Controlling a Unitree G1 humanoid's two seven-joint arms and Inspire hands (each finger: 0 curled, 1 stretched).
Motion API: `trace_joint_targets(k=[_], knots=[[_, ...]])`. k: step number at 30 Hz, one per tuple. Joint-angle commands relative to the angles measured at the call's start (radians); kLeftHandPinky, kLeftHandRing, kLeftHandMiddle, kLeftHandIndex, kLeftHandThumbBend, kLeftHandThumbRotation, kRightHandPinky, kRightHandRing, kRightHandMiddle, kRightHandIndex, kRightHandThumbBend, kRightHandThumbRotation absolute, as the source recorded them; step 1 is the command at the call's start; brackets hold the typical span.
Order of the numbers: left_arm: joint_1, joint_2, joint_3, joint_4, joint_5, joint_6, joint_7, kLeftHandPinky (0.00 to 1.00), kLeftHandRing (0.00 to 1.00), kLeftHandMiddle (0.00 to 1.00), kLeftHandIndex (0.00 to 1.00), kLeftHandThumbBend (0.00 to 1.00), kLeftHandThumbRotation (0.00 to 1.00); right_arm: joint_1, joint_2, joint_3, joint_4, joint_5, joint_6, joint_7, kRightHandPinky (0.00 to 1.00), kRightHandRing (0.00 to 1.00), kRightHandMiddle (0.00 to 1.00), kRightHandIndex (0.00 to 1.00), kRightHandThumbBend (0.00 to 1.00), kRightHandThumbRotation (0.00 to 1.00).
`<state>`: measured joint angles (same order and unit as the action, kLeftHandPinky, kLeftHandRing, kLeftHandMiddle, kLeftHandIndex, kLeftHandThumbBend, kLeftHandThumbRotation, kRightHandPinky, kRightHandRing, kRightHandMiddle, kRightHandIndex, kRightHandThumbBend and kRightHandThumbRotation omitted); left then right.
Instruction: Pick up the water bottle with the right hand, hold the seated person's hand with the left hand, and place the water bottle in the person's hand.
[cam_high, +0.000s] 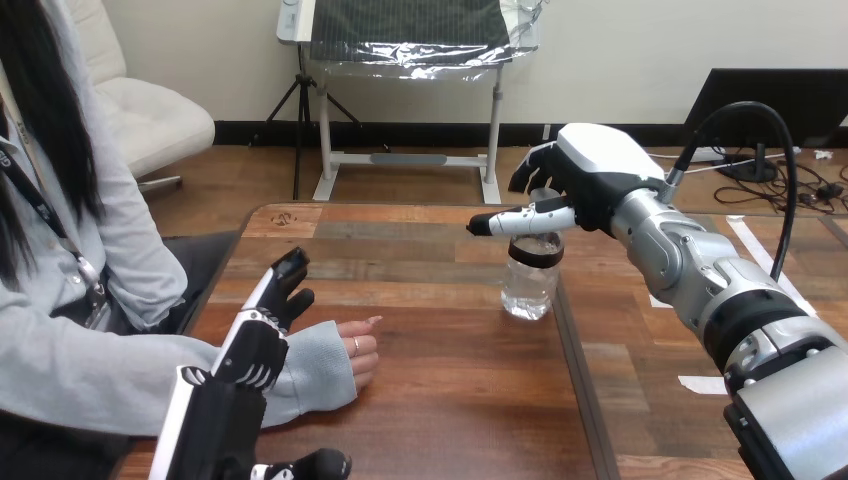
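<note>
Right hand (590, 175) wrapped round the top of the water bottle (528, 285), bottle standing on the table (440, 400)

So the bottle's a clear, see-through plastic cylinder with a dark band near the top. It sits directly under the right hand's white-shelled back, long axis straight up and down, top end pointing up into the palm. The thumb crosses the front of the neck and the fingers curl down behind it. The tabletop is grainy brown wood planks. The left hand (258, 345) has straight fingers, spread apart, lying over the grey sleeve (315, 370); can't tell if they press on it. The person's hand (360, 358) is loosely curled just right of the left hand, resting on the wood.
</note>
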<state>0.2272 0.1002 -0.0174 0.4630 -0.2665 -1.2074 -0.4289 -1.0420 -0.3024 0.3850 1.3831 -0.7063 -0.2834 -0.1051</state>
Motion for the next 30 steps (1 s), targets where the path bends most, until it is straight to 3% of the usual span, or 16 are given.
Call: trace_joint_targets(k=[1, 18, 24, 27, 30], knots=[[-0.045, -0.005, -0.003, 0.003, 0.005, -0.018, 0.005, 0.93, 0.96, 0.95, 0.92, 1.0, 0.63, -0.072, 0.009, 0.015, -0.001, -0.005, -0.003, 0.012, 0.74, 0.71, 0.69, 0.68, 0.93, 0.75], [-0.044, -0.007, -0.002, 0.008, 0.03, -0.023, 0.02, 0.92, 0.96, 0.95, 0.91, 1.0, 0.65, -0.04, 0.01, 0.039, 0.0, -0.018, -0.033, 0.016, 0.7, 0.61, 0.6, 0.6, 1.0, 0.84], [-0.041, -0.007, -0.005, 0.004, 0.026, -0.019, 0.023, 0.92, 0.96, 0.95, 0.91, 1.0, 0.66, -0.03, 0.008, 0.031, 0.0, -0.004, -0.05, 0.031, 0.69, 0.6, 0.57, 0.58, 1.0, 0.87], [-0.049, -0.009, -0.014, 0.013, 0.003, -0.034, 0.015, 0.91, 0.95, 0.94, 0.91, 1.0, 0.66, -0.025, 0.004, 0.034, -0.002, -0.004, -0.069, 0.027, 0.69, 0.58, 0.55, 0.56, 1.0, 0.89], [-0.033, -0.004, -0.029, -0.012, -0.023, 0.003, 0.007, 0.91, 0.95, 0.94, 0.9, 1.0, 0.64, -0.023, 0.002, 0.038, -0.002, -0.007, -0.079, 0.028, 0.7, 0.56, 0.54, 0.55, 1.0, 0.9]])
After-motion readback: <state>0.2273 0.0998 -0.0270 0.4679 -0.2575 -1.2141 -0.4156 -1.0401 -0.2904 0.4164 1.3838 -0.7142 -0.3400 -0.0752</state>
